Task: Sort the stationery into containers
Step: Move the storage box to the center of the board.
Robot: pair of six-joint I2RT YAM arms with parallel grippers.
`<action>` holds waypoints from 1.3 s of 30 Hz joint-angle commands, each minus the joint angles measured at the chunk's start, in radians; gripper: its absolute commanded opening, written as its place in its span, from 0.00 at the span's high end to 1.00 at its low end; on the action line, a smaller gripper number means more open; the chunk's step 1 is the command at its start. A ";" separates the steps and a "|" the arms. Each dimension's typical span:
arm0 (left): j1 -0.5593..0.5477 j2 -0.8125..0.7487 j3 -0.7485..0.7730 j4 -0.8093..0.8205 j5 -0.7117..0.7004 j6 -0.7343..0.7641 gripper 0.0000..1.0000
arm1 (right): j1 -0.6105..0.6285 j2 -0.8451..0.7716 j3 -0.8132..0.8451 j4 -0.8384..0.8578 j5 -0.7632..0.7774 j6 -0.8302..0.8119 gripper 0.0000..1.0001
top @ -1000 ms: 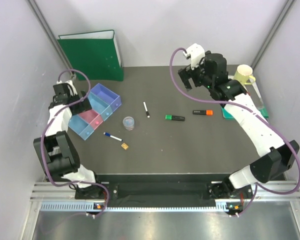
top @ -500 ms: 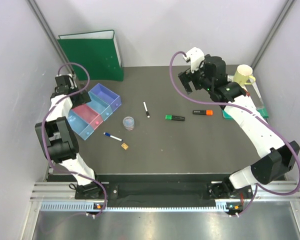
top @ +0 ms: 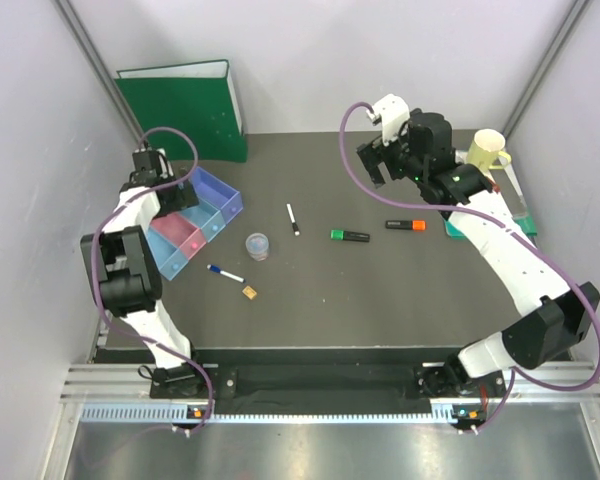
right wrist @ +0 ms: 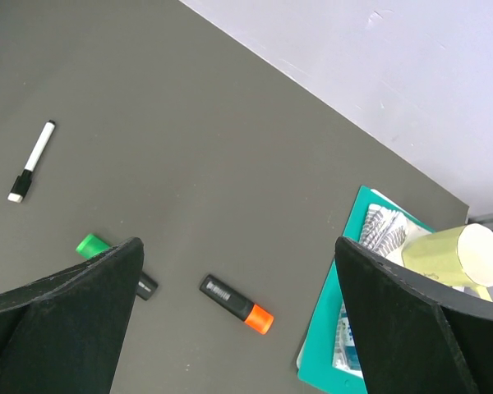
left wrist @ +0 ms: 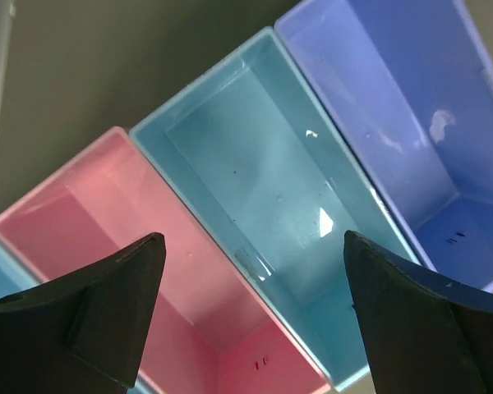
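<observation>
Now the left gripper [left wrist: 251, 250] hangs wide open over the bins [top: 218, 190], upper left. The right gripper [right wrist: 238, 246], upper right, is open too. A jar [top: 257, 246], pen [top: 294, 219] and highlighter [top: 350, 236] lie mid-frame.

The left gripper [left wrist: 252, 238] hangs above the bins [top: 208, 205], with the binder [top: 185, 110] behind it. Below the right gripper [right wrist: 238, 242] lie a highlighter [right wrist: 237, 304] and a second highlighter [right wrist: 90, 245], with a pen [right wrist: 33, 162] to their left. The mug [right wrist: 452, 258] stands on the tray [right wrist: 324, 332] to that gripper's right. Between the grippers sit a jar [top: 257, 245], a second pen [top: 224, 272] and a square [top: 249, 292].
</observation>
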 commanded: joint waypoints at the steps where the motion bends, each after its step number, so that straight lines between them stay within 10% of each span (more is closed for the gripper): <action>1: -0.005 0.051 0.004 0.043 -0.025 0.004 0.08 | 0.013 -0.053 0.004 0.017 0.002 0.022 0.00; 21: -0.169 0.175 0.052 0.104 -0.140 0.194 0.34 | 0.013 -0.107 -0.058 0.000 0.003 0.058 0.00; 39: -0.339 0.360 0.343 0.040 -0.194 0.319 0.35 | 0.005 -0.128 -0.088 -0.009 -0.003 0.072 0.00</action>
